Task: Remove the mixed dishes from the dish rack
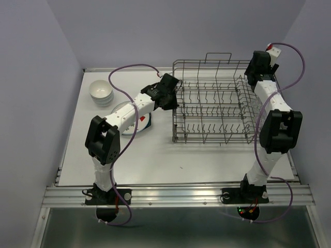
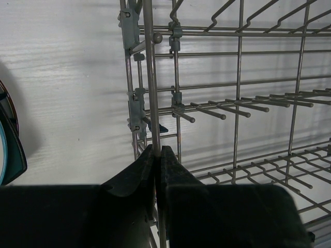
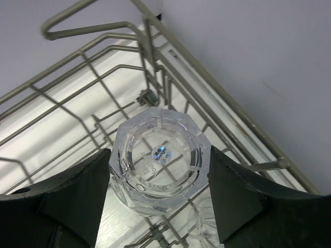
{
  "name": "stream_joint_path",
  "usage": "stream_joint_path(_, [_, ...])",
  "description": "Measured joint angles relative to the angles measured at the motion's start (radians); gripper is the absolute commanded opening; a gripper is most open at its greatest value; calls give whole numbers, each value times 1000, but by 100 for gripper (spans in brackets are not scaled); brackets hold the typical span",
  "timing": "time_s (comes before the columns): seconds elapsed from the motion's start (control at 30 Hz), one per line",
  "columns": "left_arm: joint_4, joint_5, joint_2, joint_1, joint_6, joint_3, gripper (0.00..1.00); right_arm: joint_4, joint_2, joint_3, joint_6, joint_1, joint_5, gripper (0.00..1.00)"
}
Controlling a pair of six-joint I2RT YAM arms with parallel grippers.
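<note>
The grey wire dish rack (image 1: 207,111) stands at the table's middle right. My left gripper (image 1: 173,95) is at its left side, and in the left wrist view it (image 2: 156,150) is shut on the rack's level top side rail. My right gripper (image 1: 257,77) reaches into the rack's far right corner. In the right wrist view its jaws (image 3: 159,152) close on both sides of an upside-down clear glass tumbler (image 3: 158,170). A second tumbler (image 3: 207,227) lies below it. Stacked white bowls (image 1: 101,92) sit far left. The strawberry plate (image 1: 120,107) rests on the teal plate (image 1: 147,123), largely hidden under my left arm.
The teal plate's edge (image 2: 10,150) shows at the left of the left wrist view, close to the rack. The rack's taller side section (image 1: 248,103) runs beside my right arm. The back wall is just behind the rack.
</note>
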Motion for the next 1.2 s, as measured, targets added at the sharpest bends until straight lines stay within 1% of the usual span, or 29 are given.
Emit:
stream_joint_path(0.03, [-2, 0, 2, 0, 0, 4, 11, 0, -8, -2, 0, 0, -23, 1])
stream_joint_path(0.1, [-10, 0, 5, 0, 2, 12, 23, -1, -20, -3, 2, 0, -72, 1])
stream_joint_path(0.2, [-26, 3, 11, -2, 15, 29, 37, -7, -42, -3, 13, -1, -178, 1])
stream_joint_path(0.27, [-29, 6, 13, -9, 24, 40, 52, -14, -56, -3, 32, -2, -274, 1])
stream_joint_path(0.3, [-27, 11, 13, -12, 26, 45, 59, -17, -60, -3, 38, -2, -298, 1])
stream_joint_path(0.37, [-30, 10, 13, -21, 35, 63, 69, -28, -71, -3, 59, -2, -382, 1])
stream_joint_path(0.4, [-31, 8, 13, -26, 39, 76, 77, -35, -76, -3, 76, -3, -426, 1])
stream_joint_path(0.47, [-36, 0, 11, -31, 47, 92, 82, -47, -85, -3, 106, -3, -525, 1])
stream_joint_path(0.5, [-38, -6, 9, -32, 56, 103, 90, -55, -93, -3, 131, -4, -591, 1])
stream_joint_path(0.53, [-38, -11, 4, -33, 61, 110, 94, -60, -98, -3, 145, -4, -625, 1])
stream_joint_path(0.6, [-35, -22, -15, -33, 79, 113, 97, -62, -113, -3, 196, -5, -729, 1])
stream_joint_path(0.63, [-34, -27, -35, -33, 92, 113, 99, -59, -124, -3, 240, -5, -824, 1])
stream_joint_path(0.67, [-29, -29, -59, -33, 112, 113, 99, -51, -133, -9, 269, -5, -882, 1])
stream_joint_path(0.73, [5, -37, -117, -32, 157, 93, 99, 16, -161, -43, 380, -5, -1038, 1])
stream_joint_path(0.77, [24, -40, -161, -31, 178, 74, 99, 55, -171, -63, 430, -2, -1096, 1])
stream_joint_path(0.87, [146, -30, -374, -32, 273, -68, 99, 159, -183, -103, 569, 23, -1276, 1])
stream_joint_path(0.93, [212, -17, -503, -32, 323, -145, 99, 198, -183, -111, 632, 62, -1355, 1])
stream_joint_path(1.03, [309, 9, -639, -32, 384, -220, 99, 284, -188, -133, 729, 148, -1455, 1])
stream_joint_path(1.13, [385, 42, -697, -32, 429, -274, 99, 410, -207, -195, 866, 233, -1532, 1])
stream_joint_path(1.2, [418, 63, -711, -32, 454, -314, 99, 513, -232, -259, 989, 278, -1568, 1])
